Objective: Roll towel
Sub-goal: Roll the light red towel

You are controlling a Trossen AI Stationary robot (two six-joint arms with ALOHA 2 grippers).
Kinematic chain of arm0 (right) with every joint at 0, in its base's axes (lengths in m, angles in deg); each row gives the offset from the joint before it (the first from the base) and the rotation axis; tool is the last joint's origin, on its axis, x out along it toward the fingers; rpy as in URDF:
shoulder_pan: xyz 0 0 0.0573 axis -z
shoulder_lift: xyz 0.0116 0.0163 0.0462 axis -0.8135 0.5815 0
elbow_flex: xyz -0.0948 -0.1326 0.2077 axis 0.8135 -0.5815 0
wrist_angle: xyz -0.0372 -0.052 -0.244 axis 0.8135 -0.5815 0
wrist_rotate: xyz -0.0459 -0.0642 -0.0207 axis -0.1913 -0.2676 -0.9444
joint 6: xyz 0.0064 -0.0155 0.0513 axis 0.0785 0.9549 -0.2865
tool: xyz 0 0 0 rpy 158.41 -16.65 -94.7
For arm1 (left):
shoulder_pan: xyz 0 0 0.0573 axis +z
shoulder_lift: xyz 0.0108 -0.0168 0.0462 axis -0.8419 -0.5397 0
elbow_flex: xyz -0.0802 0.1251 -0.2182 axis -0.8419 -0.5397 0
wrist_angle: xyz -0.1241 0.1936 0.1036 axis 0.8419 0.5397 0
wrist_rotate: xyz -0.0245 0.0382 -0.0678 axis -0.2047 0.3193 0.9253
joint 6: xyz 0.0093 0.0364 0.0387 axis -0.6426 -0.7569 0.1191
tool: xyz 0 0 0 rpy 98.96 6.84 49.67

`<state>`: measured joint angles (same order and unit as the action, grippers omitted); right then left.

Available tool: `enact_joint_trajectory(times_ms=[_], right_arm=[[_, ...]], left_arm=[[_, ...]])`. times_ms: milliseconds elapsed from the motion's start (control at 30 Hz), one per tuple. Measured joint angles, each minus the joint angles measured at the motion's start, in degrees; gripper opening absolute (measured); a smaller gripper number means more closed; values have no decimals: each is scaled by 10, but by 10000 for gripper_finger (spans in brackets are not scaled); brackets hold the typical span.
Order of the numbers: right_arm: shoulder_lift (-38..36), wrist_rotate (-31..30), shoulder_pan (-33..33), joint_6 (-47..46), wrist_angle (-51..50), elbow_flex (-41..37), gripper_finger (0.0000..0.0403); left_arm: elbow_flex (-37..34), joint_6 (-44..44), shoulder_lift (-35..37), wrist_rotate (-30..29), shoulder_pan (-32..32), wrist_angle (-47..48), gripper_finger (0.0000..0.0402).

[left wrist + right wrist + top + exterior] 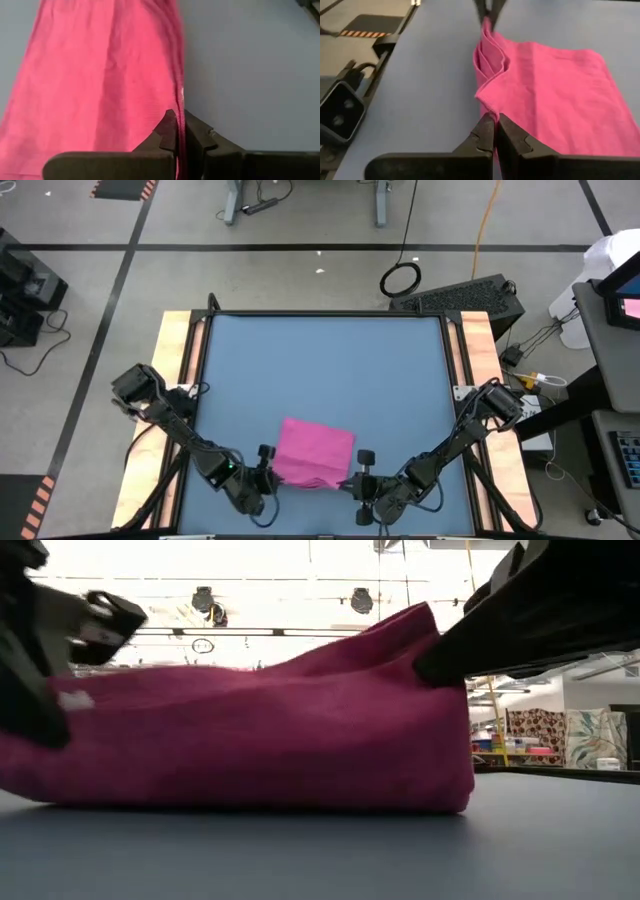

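Note:
The magenta-pink towel (313,452) lies folded on the blue table (320,370) near its near edge. In the low view the towel (260,740) is a low mound, raised at one end. My left gripper (268,477) is shut on the towel's near-left corner. My right gripper (352,480) is shut on its near-right corner. The right wrist view shows my right gripper (495,125) and, farther off, my left gripper (487,12) at the two ends of the towel's near edge. The white tag shows by my left gripper. My left gripper pinches the towel's edge at the near-left corner (179,107) between its two fingers, coming in low from the table's near-left side. The rest of the towel lies on the table beyond the fingers. My right gripper pinches the towel's near-right corner (489,111) between its two fingers, coming in low from the near-right side. Several folded layers show along the edge just beyond the fingers (490,65). The held corner stands a little raised (425,635) and the rest lies on the table.
Bare blue tabletop reaches from the towel to the far edge and to both sides. Wooden side rails (178,370) (478,360) border the table on the left and right. The table's near edge lies just behind both grippers.

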<state>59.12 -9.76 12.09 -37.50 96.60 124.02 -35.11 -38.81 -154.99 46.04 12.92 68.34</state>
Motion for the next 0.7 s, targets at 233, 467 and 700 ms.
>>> enact_joint_trajectory(times_ms=[233,467,700], right_arm=[[16,6,0,2,-3,0,0],[22,3,0,-8,4,0,14],[36,15,-1,-6,4,0,80]], left_arm=[[-1,11,-2,37,33,-9,15],[-1,13,-1,64,57,-15,15],[-1,38,-1,75,66,-16,15]])
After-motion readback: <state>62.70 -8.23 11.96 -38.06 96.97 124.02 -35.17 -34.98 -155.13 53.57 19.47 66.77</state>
